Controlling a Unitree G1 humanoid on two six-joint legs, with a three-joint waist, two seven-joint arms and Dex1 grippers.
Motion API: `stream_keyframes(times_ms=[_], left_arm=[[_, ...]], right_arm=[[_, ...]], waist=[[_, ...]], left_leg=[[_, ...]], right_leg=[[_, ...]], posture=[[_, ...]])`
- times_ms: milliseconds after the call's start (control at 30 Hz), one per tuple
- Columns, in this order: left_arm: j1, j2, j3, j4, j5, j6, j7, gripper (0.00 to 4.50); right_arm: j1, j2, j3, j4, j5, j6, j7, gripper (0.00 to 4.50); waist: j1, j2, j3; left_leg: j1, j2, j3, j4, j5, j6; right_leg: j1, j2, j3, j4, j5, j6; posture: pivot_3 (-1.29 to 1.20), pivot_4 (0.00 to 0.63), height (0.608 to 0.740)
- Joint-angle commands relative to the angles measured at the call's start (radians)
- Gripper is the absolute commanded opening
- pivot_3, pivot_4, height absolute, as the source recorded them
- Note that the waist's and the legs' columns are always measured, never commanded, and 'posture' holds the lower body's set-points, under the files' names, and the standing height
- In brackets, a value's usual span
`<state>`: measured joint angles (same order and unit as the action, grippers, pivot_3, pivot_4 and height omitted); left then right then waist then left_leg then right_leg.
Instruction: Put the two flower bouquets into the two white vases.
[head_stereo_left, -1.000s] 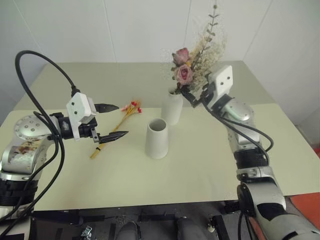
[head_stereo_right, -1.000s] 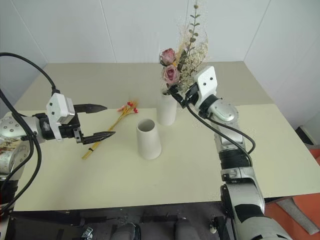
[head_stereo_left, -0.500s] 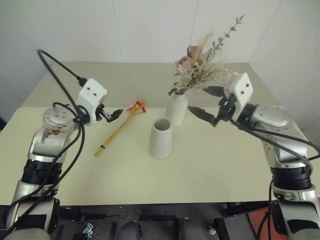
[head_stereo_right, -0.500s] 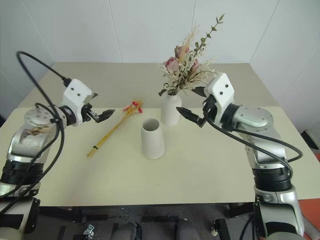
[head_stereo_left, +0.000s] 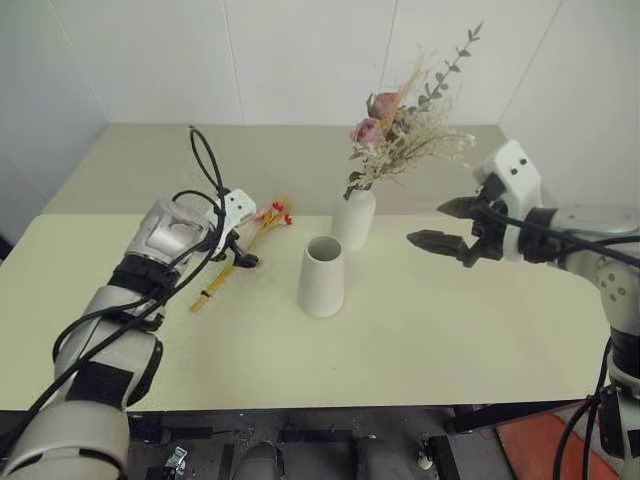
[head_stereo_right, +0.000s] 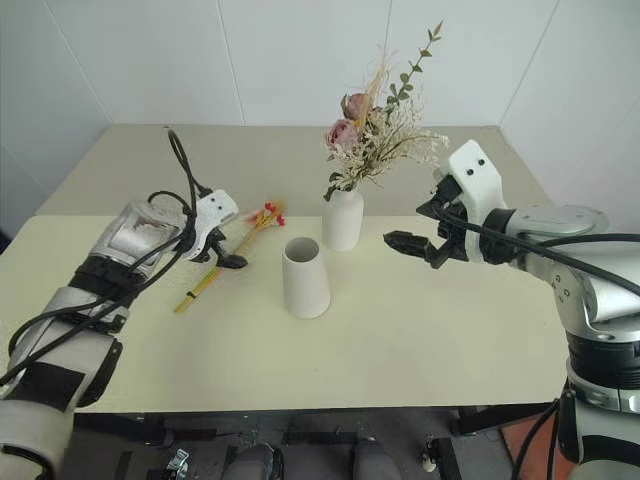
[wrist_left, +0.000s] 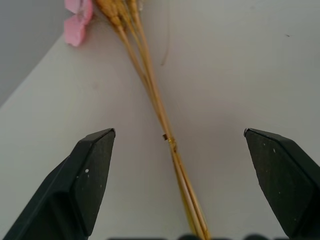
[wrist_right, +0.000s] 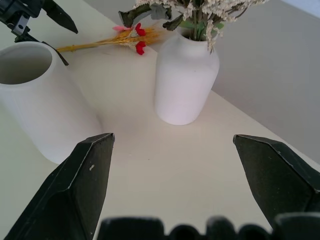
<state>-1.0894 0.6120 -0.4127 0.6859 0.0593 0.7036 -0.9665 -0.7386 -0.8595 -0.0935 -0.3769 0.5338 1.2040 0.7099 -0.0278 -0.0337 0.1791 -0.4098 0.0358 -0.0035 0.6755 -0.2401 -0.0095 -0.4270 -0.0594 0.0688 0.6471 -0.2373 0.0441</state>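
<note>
One bouquet is already home: the rose bunch (head_stereo_left: 400, 135) stands in the bottle-shaped vase (head_stereo_left: 353, 219), so we have only the wheat bunch (head_stereo_left: 240, 256) left to place. It lies flat on the table (head_stereo_left: 420, 330), its red flower heads towards the bottle-shaped vase and its cut ends towards our near left edge, so its long axis runs on a diagonal. The cone vase (head_stereo_left: 322, 277) stands empty just beside it, mouth up, nearer to us than the other vase.

Our left gripper (head_stereo_left: 240, 250) is much the nearer of the two. It hangs right over the middle of the stalks with its fingers spread wide and nothing between them. In its wrist view the stalks (wrist_left: 165, 137) run aslant between the two fingers (wrist_left: 92, 165), from lower right to upper left, so we judge that closing here would catch them across their width.

Our right gripper (head_stereo_left: 447, 224) hovers well apart on the far side of the vases, fingers likewise wide apart and empty.
</note>
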Motion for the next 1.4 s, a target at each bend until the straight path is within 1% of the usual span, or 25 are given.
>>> stream_keyframes(times_ms=[33,133,167,400,433,500,533,633,767,800,900,967,1033,1100,1133,1167,1200,1300,1367,1400], left_arm=[[-0.052,-0.01,-0.015,0.083,0.046,-0.05,-0.046,4.5],[-0.066,-0.025,-0.035,0.159,0.094,-0.082,-0.044,3.91],[-0.069,-0.03,-0.035,0.176,0.103,-0.091,-0.041,3.63],[-0.09,-0.058,0.001,0.223,0.119,-0.106,-0.017,1.42],[-0.093,-0.06,0.007,0.224,0.122,-0.105,-0.009,1.02],[-0.097,-0.064,0.02,0.223,0.128,-0.104,0.011,0.41],[-0.103,-0.068,0.034,0.24,0.134,-0.111,0.062,0.06],[-0.128,-0.079,0.085,0.295,0.136,-0.123,0.203,0.02],[-0.128,-0.058,0.223,0.219,0.051,-0.191,0.251,0.02],[-0.104,-0.056,0.307,0.141,-0.013,-0.218,0.261,0.02],[-0.037,-0.073,0.501,-0.062,-0.154,-0.264,0.323,0.02],[-0.015,-0.098,0.59,-0.18,-0.223,-0.201,0.378,0.02],[0.01,-0.114,0.633,-0.294,-0.277,-0.139,0.396,0.02],[0.044,-0.144,0.694,-0.441,-0.389,-0.094,0.378,0.02],[0.054,-0.154,0.728,-0.506,-0.469,-0.056,0.347,0.02],[0.068,-0.18,0.776,-0.581,-0.569,-0.057,0.317,0.02],[0.082,-0.199,0.808,-0.635,-0.641,-0.068,0.293,0.02],[0.104,-0.241,0.889,-0.706,-0.861,-0.068,0.194,0.02],[0.125,-0.266,0.905,-0.717,-0.94,-0.118,0.108,0.02],[0.13,-0.268,0.903,-0.707,-0.97,-0.117,0.079,0.02]], right_arm=[[-0.026,-0.002,-0.066,-0.047,0.021,0.051,-0.049,4.48],[-0.028,0.017,-0.088,-0.056,0.034,0.082,-0.086,4.5],[-0.027,0.021,-0.095,-0.059,0.039,0.089,-0.095,4.5],[-0.015,0.008,-0.095,-0.064,0.045,0.092,-0.127,4.5],[-0.016,0.005,-0.096,-0.062,0.046,0.089,-0.127,4.5],[-0.017,-0.002,-0.096,-0.061,0.048,0.08,-0.124,4.5],[-0.014,-0.01,-0.097,-0.063,0.049,0.071,-0.118,4.5],[0.004,-0.031,-0.102,-0.073,0.048,0.047,-0.104,4.5],[0.051,-0.06,-0.157,-0.09,0.063,0.017,-0.073,4.5],[0.089,-0.075,-0.182,-0.104,0.056,-0.026,-0.054,4.5],[0.193,-0.116,-0.256,-0.135,0.061,-0.107,0.01,4.5],[0.25,-0.134,-0.299,-0.149,0.078,-0.125,0.039,4.5],[0.298,-0.145,-0.337,-0.162,0.094,-0.142,0.064,4.5],[0.367,-0.128,-0.388,-0.185,0.105,-0.187,0.094,4.5],[0.41,-0.137,-0.401,-0.198,0.097,-0.217,0.118,4.5],[0.455,-0.137,-0.419,-0.21,0.092,-0.254,0.145,4.5],[0.486,-0.137,-0.431,-0.218,0.089,-0.282,0.162,4.5],[0.538,-0.11,-0.445,-0.223,0.078,-0.345,0.149,4.5],[0.552,-0.1,-0.439,-0.223,0.076,-0.366,0.137,4.5],[0.558,-0.097,-0.437,-0.225,0.076,-0.373,0.133,4.5]], waist=[[0.002,0.0,0.0],[0.008,0.0,0.0],[0.01,0.0,0.0],[0.008,0.0,0.0],[0.008,0.0,0.0],[0.008,0.0,0.0],[0.008,0.0,0.0],[0.009,0.0,0.0],[0.013,-0.001,0.0],[0.014,-0.001,0.0],[0.019,-0.001,0.0],[0.02,-0.001,0.0],[0.019,-0.001,0.0],[0.02,-0.001,0.0],[0.019,-0.001,0.0],[0.019,-0.001,0.0],[0.018,-0.001,0.0],[0.013,-0.001,0.0],[0.01,0.0,0.0],[0.009,0.0,0.0]], left_leg=[[0.0,0.0,0.0,0.0,0.0,0.0],[-0.001,0.0,0.0,0.001,0.0,0.0],[0.0,0.0,0.0,0.001,0.0,0.0],[0.002,0.0,0.0,0.001,0.0,0.0],[0.002,0.0,0.0,0.001,0.0,0.0],[0.002,0.0,0.0,0.001,0.0,0.0],[0.002,0.0,0.0,0.001,0.0,0.0],[0.001,0.0,-0.001,0.001,0.0,0.0],[-0.002,0.0,-0.001,0.001,0.0,0.0],[-0.002,0.0,-0.001,0.001,0.0,0.0],[-0.006,0.0,-0.003,0.002,0.0,0.0],[-0.007,-0.001,-0.003,0.003,0.0,0.0],[-0.007,-0.001,-0.003,0.004,0.0,0.001],[-0.005,-0.001,-0.003,0.004,0.0,0.001],[-0.004,-0.001,-0.003,0.004,0.0,0.001],[-0.004,-0.001,-0.003,0.004,0.0,0.001],[-0.004,-0.001,-0.003,0.004,0.0,0.001],[-0.004,-0.001,-0.003,0.005,0.0,0.0],[0.001,-0.001,-0.002,0.005,0.0,0.0],[0.004,-0.001,-0.001,0.004,0.0,0.0]], right_leg=[[0.0,0.0,0.0,0.0,0.0,0.0],[0.0,0.0,0.0,-0.001,0.0,0.0],[0.0,0.0,0.0,-0.001,0.0,0.0],[0.001,0.0,0.0,0.001,0.0,0.0],[0.001,0.0,0.0,0.001,0.0,0.0],[0.001,0.0,0.0,0.001,0.0,0.0],[0.001,0.0,0.0,0.001,0.0,0.0],[0.001,0.0,0.0,0.0,0.0,0.0],[0.0,0.0,-0.001,0.001,0.0,0.001],[0.0,-0.001,-0.001,0.001,0.0,0.001],[-0.002,-0.001,-0.003,0.001,0.001,0.002],[-0.001,-0.002,-0.003,0.001,0.001,0.002],[-0.001,-0.003,-0.002,0.001,0.002,0.003],[0.001,-0.003,-0.002,0.001,0.002,0.003],[0.002,-0.002,-0.003,0.001,0.002,0.003],[0.002,-0.002,-0.003,0.001,0.002,0.003],[0.002,-0.002,-0.003,0.001,0.002,0.003],[0.003,-0.002,-0.002,0.0,0.002,0.003],[0.004,-0.002,0.0,-0.001,0.002,0.003],[0.007,-0.002,0.0,-0.002,0.002,0.003]], posture=[[0.0,0.15,0.74],[0.0,0.15,0.74],[0.0,0.15,0.74],[0.0,0.15,0.74],[0.0,0.15,0.74],[0.0,0.15,0.74],[0.0,0.15,0.74],[0.0,0.15,0.74],[0.0,0.15,0.74],[0.0,0.15,0.74],[0.0,0.15,0.74],[0.0,0.15,0.74],[0.0,0.15,0.74],[0.0,0.15,0.74],[0.0,0.15,0.74],[0.0,0.15,0.74],[0.0,0.15,0.74],[0.0,0.15,0.74],[0.0,0.15,0.74],[0.0,0.15,0.74]])
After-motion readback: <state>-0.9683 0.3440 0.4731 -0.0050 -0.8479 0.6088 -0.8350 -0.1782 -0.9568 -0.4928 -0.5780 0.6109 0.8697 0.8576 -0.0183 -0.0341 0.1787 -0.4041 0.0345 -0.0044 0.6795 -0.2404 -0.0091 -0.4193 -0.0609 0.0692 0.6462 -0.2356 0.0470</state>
